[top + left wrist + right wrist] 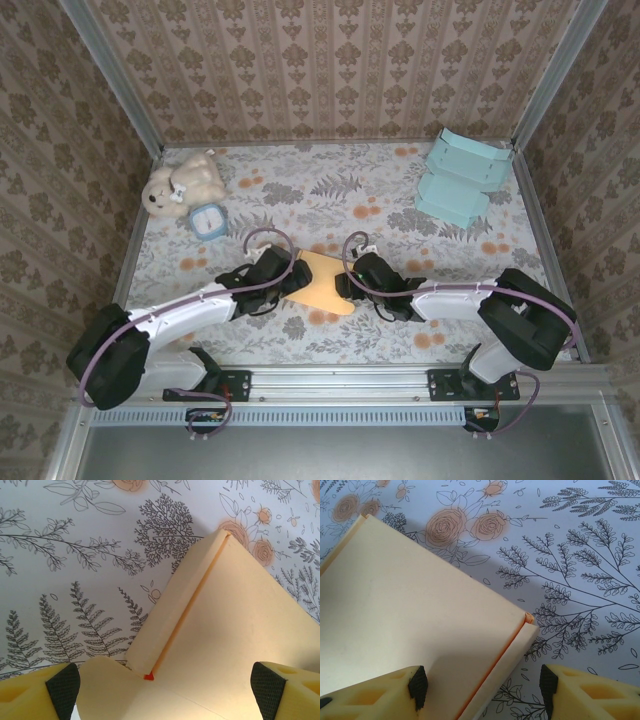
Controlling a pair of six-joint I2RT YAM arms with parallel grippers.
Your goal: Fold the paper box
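The paper box [322, 283] is cream-orange and partly folded, its side walls raised, lying on the floral tabletop between my two arms. My left gripper [291, 277] is at its left edge and my right gripper [351, 279] at its right edge. In the left wrist view the box [235, 610] has a narrow side flap [172, 605] folded up along a crease, and the left gripper [165, 692] stands open wide, straddling the box. In the right wrist view the right gripper [484, 690] is open around the box's [415, 610] edge flap [512, 660]; neither pad presses on it.
A teddy bear [183, 185] and a small blue alarm clock [208, 220] sit at the back left. An open teal box lies at the back right. Patterned walls enclose the table on three sides.
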